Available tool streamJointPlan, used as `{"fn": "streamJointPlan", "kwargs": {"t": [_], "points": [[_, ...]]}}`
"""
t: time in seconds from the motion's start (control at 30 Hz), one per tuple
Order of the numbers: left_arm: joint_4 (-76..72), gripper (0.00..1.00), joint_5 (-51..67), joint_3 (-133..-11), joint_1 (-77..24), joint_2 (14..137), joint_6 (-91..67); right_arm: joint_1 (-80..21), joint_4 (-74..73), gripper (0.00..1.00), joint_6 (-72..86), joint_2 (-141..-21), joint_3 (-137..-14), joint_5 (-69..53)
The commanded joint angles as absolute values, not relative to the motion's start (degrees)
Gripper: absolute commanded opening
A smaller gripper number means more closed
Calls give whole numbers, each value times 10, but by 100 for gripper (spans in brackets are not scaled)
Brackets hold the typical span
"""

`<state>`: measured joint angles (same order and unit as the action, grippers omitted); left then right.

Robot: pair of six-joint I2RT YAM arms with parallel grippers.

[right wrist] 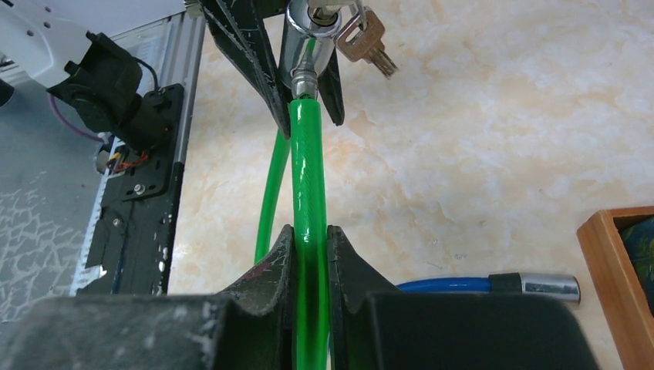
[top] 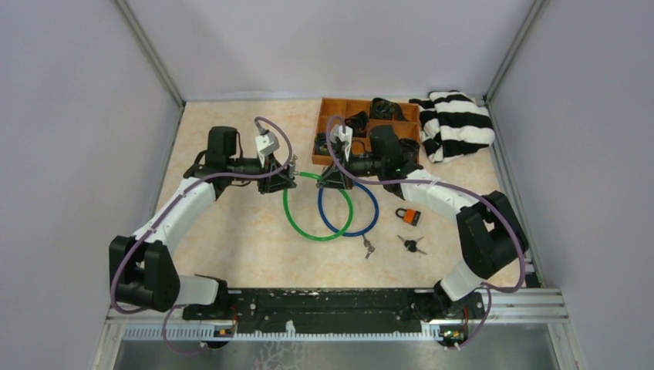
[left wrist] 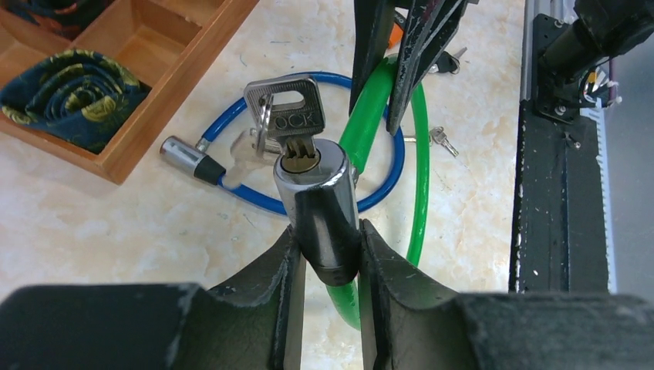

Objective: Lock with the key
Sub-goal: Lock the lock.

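Note:
My left gripper (left wrist: pixel 328 231) is shut on the chrome lock cylinder (left wrist: pixel 316 181) of the green cable lock. A silver key (left wrist: pixel 287 114) sits in the cylinder's keyhole, with a second key hanging from its ring. My right gripper (right wrist: pixel 310 235) is shut on the green cable (right wrist: pixel 307 169) just behind its metal end pin, which meets the cylinder (right wrist: pixel 307 35). In the top view the left gripper (top: pixel 285 179) and right gripper (top: pixel 332 177) face each other above the green loop (top: pixel 297 223).
A blue cable lock (top: pixel 362 223) lies closed beside the green loop. An orange padlock (top: pixel 409 216) and loose keys (top: pixel 412 245) (top: pixel 369 247) lie to the right. A wooden tray (top: pixel 328 108) and a striped cloth (top: pixel 456 123) sit at the back.

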<state>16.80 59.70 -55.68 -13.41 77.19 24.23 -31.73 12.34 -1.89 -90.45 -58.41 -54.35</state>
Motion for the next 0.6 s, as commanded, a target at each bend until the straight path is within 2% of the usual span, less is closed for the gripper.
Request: {"fn": "streamJointPlan", "kwargs": {"t": [0.0,0.2,0.57], "points": [[207,1,651,-564,-181,741,330,-339,254,0,-20,-857,-573,-606],[287,0,586,-574,-259,751,444,-354,337,0,-45,-828,-499,-614],[343,0,554,-629,-287,752,472,-371,352,0,-69,-801,-477,-590]]}}
